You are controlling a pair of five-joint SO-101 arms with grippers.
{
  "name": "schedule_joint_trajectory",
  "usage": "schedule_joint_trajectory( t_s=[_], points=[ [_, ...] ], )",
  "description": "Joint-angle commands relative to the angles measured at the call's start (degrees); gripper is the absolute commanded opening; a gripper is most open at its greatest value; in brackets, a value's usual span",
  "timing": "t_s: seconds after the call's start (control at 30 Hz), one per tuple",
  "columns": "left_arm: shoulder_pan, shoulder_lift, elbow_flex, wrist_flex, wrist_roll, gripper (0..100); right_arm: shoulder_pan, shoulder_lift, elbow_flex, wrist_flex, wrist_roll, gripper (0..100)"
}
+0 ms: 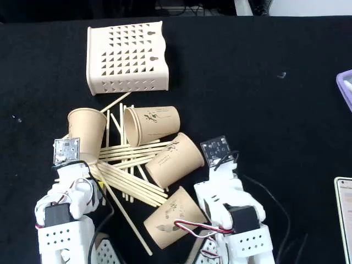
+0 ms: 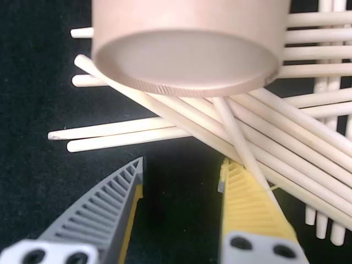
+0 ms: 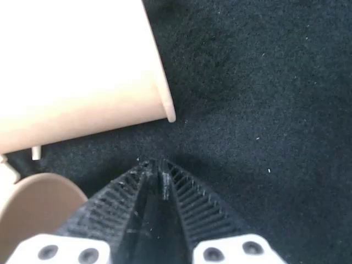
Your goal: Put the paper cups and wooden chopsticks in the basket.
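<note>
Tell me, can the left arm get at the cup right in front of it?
Probably yes: the left pincer is open and the cup lies just ahead, base toward it, with only chopsticks beneath. The base looks wider than the gap, though.

Left arm (image 1: 61,220), right arm (image 1: 237,220): white printed shells, black servos, red/white wiring. Left tool (image 2: 181,165) one grey ribbed finger, one yellow. Right tool (image 3: 157,165) all black, ribbed.

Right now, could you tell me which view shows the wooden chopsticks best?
The high view: all the chopsticks lie among the cups. The left wrist view gives a crossed section by one cup; the right wrist view, perhaps one tip.
</note>
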Motion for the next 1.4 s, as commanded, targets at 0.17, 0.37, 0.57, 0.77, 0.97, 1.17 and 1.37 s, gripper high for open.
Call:
schedule_joint_trajectory(
  t_s=[0.17,0.37,0.57,0.77,0.97,1.17,1.37],
  points=[
    [-0.57,0.09,0.31,0.09,-0.18,22,0.97,-5.58,-0.04,0.44,-0.26,1.1],
    [-0.57,0.09,0.31,0.09,-0.18,22,0.97,-5.58,-0.04,0.44,-0.26,1.1],
    [-0.57,0.09,0.31,0.09,-0.26,22,0.97,-5.58,-0.04,0.44,-0.26,1.1],
    [-0.57,0.09,0.31,0.09,-0.26,22,0.97,-5.58,-0.04,0.44,-0.26,1.1],
    [-0.48,0.09,0.31,0.09,-0.26,22,0.97,-5.58,-0.04,0.44,-0.35,1.1],
    [-0.48,0.09,0.31,0.00,0.00,22,0.88,-5.58,-0.04,0.44,-0.53,1.1],
    [-1.27,0.00,-0.48,-2.20,-0.44,22,0.88,-5.58,-0.04,0.09,-0.35,1.1]
  ],
)
